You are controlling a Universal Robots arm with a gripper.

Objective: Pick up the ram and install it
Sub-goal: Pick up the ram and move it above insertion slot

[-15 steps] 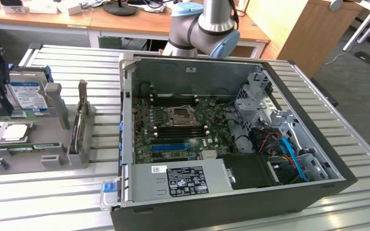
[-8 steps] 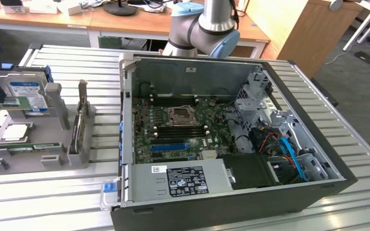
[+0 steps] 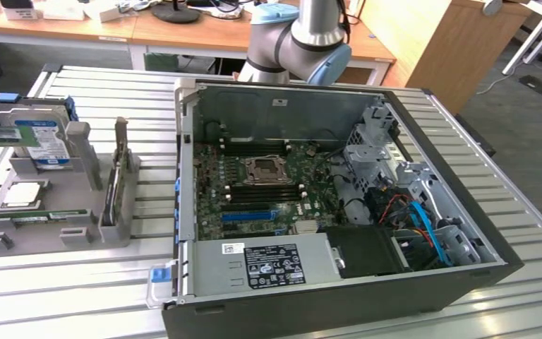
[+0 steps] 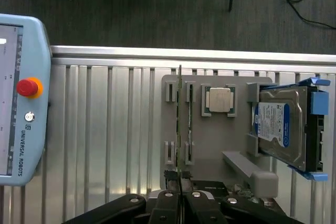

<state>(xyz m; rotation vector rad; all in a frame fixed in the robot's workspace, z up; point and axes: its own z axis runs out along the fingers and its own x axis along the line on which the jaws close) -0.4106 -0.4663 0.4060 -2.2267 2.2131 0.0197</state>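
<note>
ram (image 3: pixel 50 215) in holder (image 3: pixel 111 233), cpu (image 3: pixel 22 194) betw ram & hdd (image 3: pixel 43 138)

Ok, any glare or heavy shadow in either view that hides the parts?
Exterior view: bright glare streaks on the slatted table at the exterior view's lower right; the computer case is shaded inside, though the motherboard can be made out. Wrist view: a glare patch on the slats beside the parts tray; the hard drive is evenly lit.
</note>
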